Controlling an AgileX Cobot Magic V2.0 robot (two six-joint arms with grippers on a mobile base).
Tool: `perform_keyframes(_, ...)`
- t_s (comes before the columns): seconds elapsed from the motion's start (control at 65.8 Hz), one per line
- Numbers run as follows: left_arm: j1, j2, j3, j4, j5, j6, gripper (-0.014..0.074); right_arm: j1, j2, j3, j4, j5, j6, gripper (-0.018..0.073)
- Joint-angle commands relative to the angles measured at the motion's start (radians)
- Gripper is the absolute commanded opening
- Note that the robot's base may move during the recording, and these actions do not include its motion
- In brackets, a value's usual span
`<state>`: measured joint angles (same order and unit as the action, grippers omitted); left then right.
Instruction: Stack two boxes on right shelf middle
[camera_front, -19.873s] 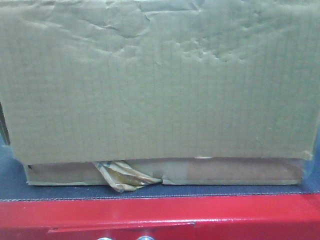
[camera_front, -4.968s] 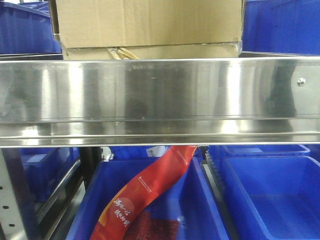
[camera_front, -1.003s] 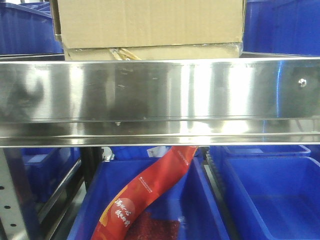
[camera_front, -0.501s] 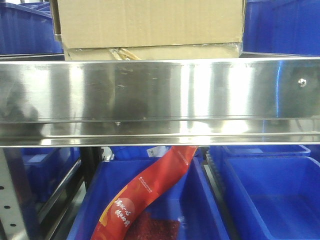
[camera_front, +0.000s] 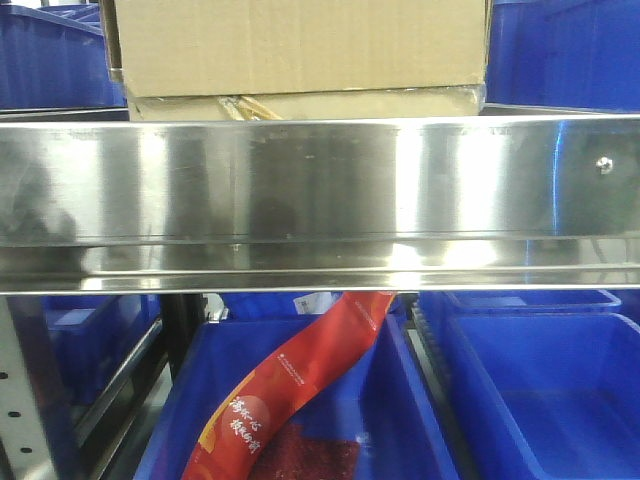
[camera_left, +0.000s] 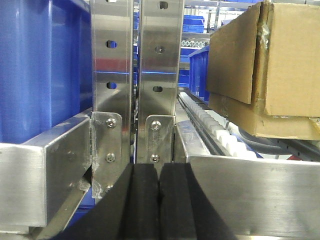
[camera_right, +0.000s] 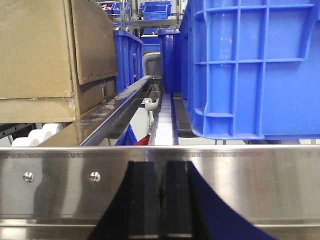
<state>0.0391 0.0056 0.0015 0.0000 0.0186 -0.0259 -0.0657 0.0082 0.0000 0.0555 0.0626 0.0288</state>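
One brown cardboard box sits on the steel shelf (camera_front: 320, 190), its open flaps folded down over its sides. From the left wrist the box (camera_left: 285, 65) shows at the upper right; from the right wrist the box (camera_right: 40, 55) shows at the upper left. My left gripper (camera_left: 159, 172) is shut with nothing in it, just in front of the shelf's rail and uprights. Likewise shut and empty, my right gripper (camera_right: 161, 170) hangs before the front rail (camera_right: 240, 180). Neither gripper shows in the front view.
Blue plastic bins flank the box on the shelf (camera_front: 50, 60) (camera_right: 250, 65). More blue bins (camera_front: 540, 390) stand on the level below, one holding a red packet (camera_front: 300, 380). Perforated steel uprights (camera_left: 135, 80) stand left of the box. White rollers (camera_left: 220, 132) line the shelf.
Nothing has visibly moved in the last second. Twenty seconds ago the box filled the front view on a red-edged platform; now it rests on the steel shelf above the camera.
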Motion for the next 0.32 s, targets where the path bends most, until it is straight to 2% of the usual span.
perform_keyframes(0.0, -0.007, -0.006, -0.002, 0.007, -0.019, -0.008, -0.0101, -0.006, -0.008, 0.0, 0.0, -0.019, -0.005, -0.0162)
perform_keyframes(0.304, -0.007, -0.006, -0.002, 0.007, -0.019, -0.008, -0.0101, -0.006, -0.008, 0.0, 0.0, -0.019, -0.005, -0.0162)
